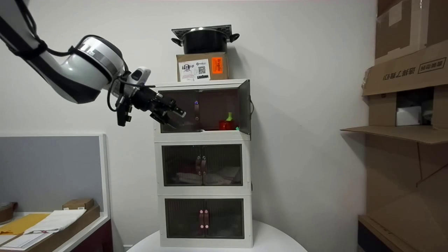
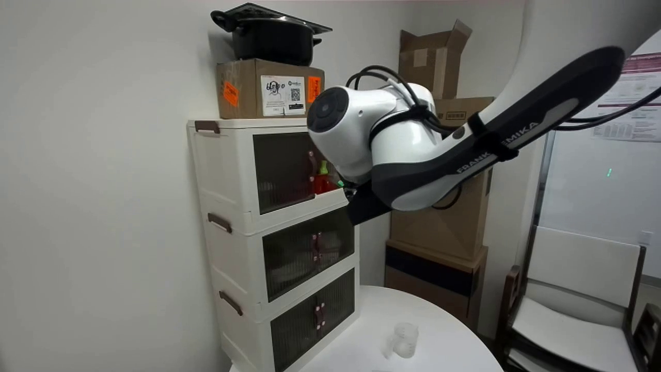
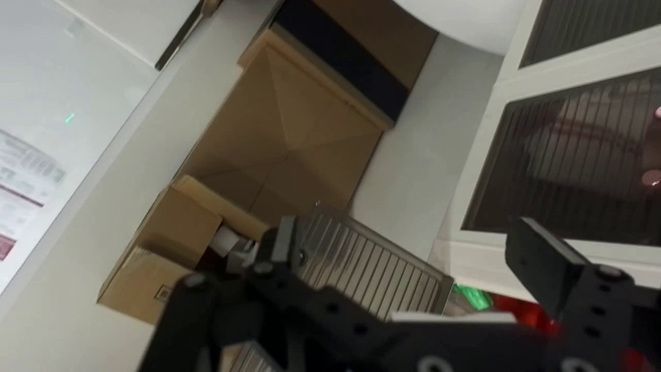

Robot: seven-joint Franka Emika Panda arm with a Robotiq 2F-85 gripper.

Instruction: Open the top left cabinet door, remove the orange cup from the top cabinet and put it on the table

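Observation:
The top cabinet (image 1: 203, 83) is the uppermost cube of the stack. Its top left cabinet door (image 1: 180, 98) looks closed, with a dark handle at its inner edge; it also shows in an exterior view (image 2: 281, 165). My gripper (image 1: 176, 119) is in front of this door's lower part. In the wrist view its fingertips (image 3: 413, 253) are wide apart with nothing held between them. In an exterior view the arm mostly hides the gripper. No orange cup can be made out; the space behind the smoky door is too dark to tell. The round white table (image 2: 439, 330) carries the stack.
The right-hand door (image 1: 244, 106) stands swung open; its ribbed panel (image 3: 372, 258) shows in the wrist view. A red pot-like item (image 1: 225, 125) with a green top sits inside. A clear cup (image 2: 405, 339) stands on the table. A box (image 1: 203, 66) and black pot (image 1: 204, 41) top the stack.

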